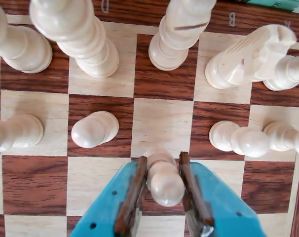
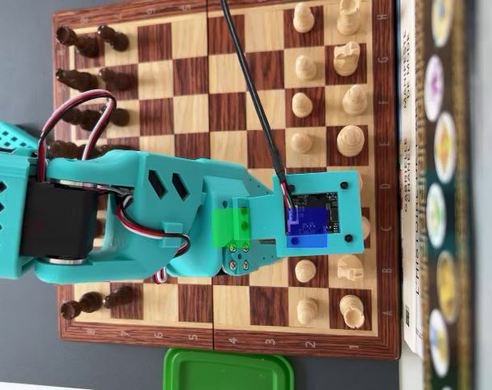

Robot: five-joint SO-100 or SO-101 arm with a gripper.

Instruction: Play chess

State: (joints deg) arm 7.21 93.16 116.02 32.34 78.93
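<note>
One white pawn (image 1: 162,180) stands directly between the teal gripper's (image 1: 163,195) fingers in the wrist view — jaws flanking it on left and right, pinching or nearly so. Its long axis runs upright off the chessboard (image 1: 164,123), ahead of its neighbouring pawn (image 1: 93,129) — so lifting straight up looks right.
</note>
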